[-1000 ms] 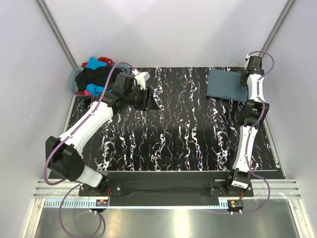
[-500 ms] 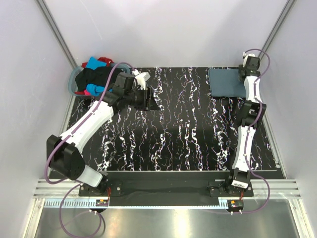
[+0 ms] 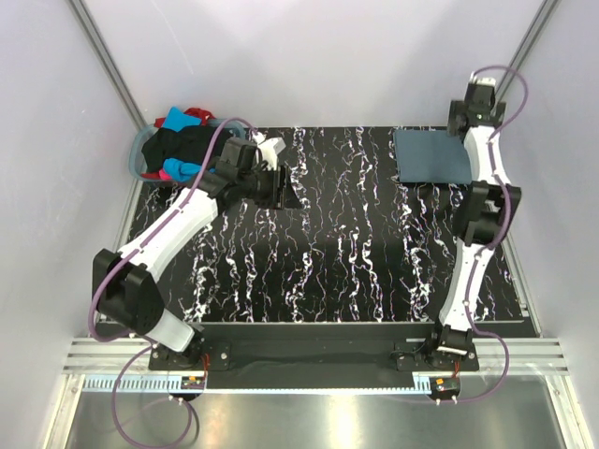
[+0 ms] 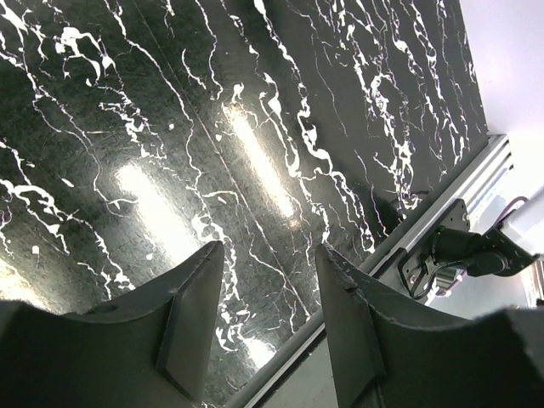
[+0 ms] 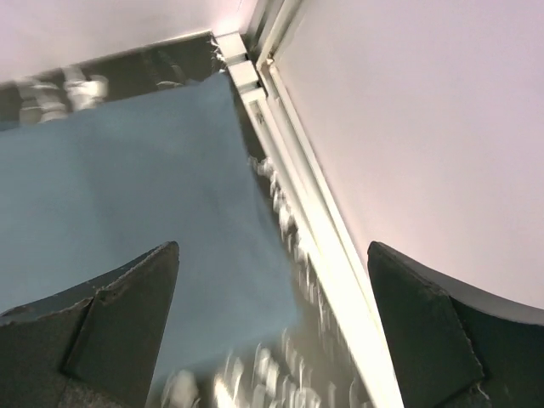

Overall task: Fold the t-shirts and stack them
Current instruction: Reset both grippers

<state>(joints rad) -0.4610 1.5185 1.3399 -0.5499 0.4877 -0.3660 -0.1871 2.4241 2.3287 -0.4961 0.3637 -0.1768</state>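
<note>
A slate blue-grey t-shirt (image 3: pixel 430 156) lies folded flat at the table's back right corner; the right wrist view shows its corner (image 5: pixel 127 187). My right gripper (image 3: pixel 471 110) hangs above its right edge, close to the wall, wide open (image 5: pixel 272 246) with nothing between the fingers. A black t-shirt (image 3: pixel 182 145), a turquoise one (image 3: pixel 175 120), a red one (image 3: pixel 195 114) and a pink one (image 3: pixel 167 174) are heaped at the back left. My left gripper (image 3: pixel 284 195) hovers over bare table just right of that heap, open and empty (image 4: pixel 268 251).
The heap sits in a round grey-blue basket (image 3: pixel 138 152) at the back left corner. White walls close in three sides. A metal rail (image 5: pixel 297 195) runs along the table's right edge. The right arm's base (image 4: pixel 463 246) stands at the front rail.
My right gripper has opened wide and lifted off the folded blue-grey t-shirt toward the back right corner. The left arm has barely shifted.
</note>
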